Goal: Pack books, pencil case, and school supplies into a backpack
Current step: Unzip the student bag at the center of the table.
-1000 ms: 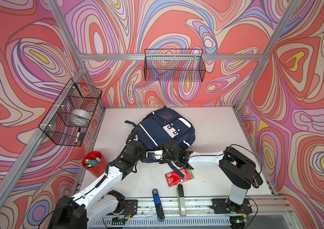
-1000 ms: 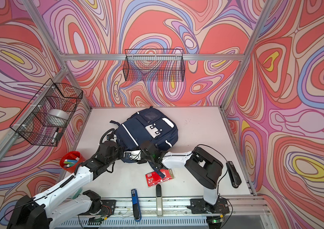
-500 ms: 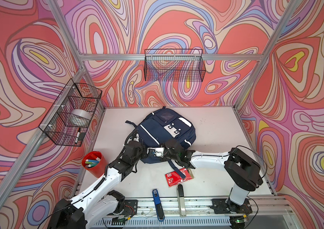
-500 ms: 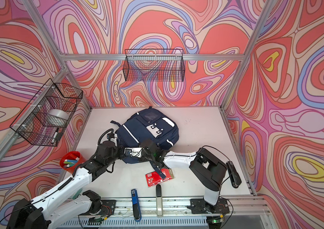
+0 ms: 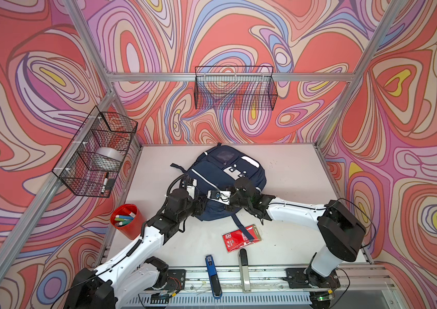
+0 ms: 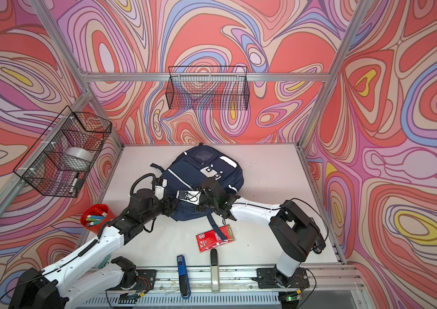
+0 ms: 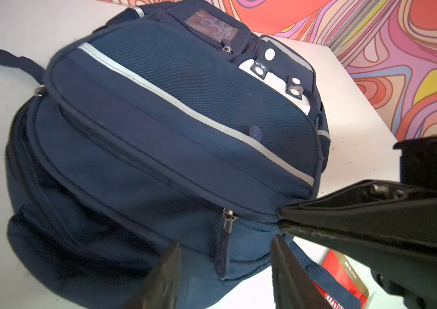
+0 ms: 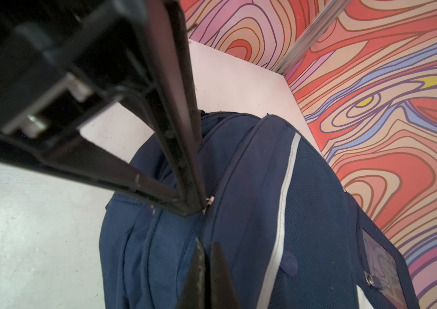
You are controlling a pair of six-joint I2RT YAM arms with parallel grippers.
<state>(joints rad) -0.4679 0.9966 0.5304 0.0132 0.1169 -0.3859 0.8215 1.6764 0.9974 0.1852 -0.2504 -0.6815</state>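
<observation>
**Both top views:** backpack (image 5: 225, 171) lies flat mid-table (image 5: 292, 166). Left arm (image 5: 158, 232) and right arm (image 5: 292, 211) meet at its near edge. Red packet (image 5: 241, 238) unpacked, beside strap. Books, pencil case not visible.

**Left wrist:** left gripper (image 7: 224, 242) has just let go. Fingers now moderately apart, straddling zip pull (image 7: 222, 256), holding nothing.

**Right wrist:** right gripper (image 8: 206, 243) has just pinched tight on backpack seam. Treat the grip as handed over. Zip looks closed, so you likely open it next.

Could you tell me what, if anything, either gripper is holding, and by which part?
The right gripper is shut on the backpack, apparently pinching its zip seam; the left gripper is open astride a zip pull, holding nothing.
</observation>
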